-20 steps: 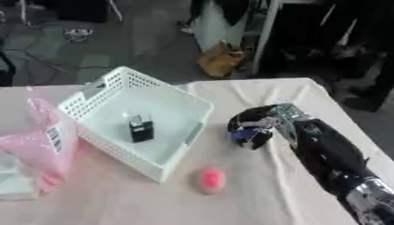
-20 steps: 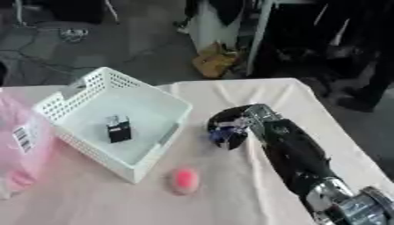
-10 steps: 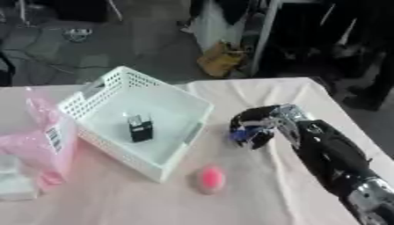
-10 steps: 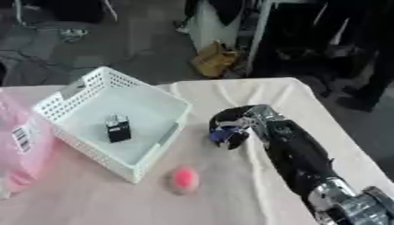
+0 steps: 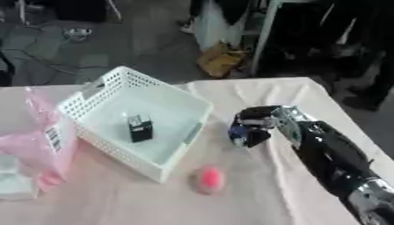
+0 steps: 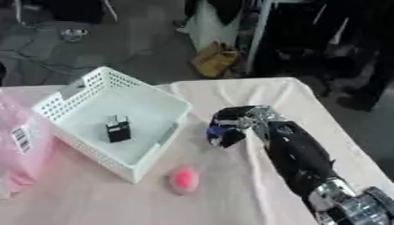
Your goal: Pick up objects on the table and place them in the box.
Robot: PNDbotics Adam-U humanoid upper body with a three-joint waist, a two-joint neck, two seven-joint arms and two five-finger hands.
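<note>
Right hand [image 5: 258,125] curls round a blue thing [image 5: 238,133] just right of the box [image 5: 165,154]; best lift it clear of that rim before release

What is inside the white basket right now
One small black object stands on the floor of the white basket, near the centre. The rest of the floor looks bare. The near walls hide only a thin strip along the bottom edge.

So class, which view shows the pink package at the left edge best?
The left eye view: the pink package shows most of its body and its barcode label. The right eye view cuts it off at the picture's edge, leaving a narrower strip.
</note>
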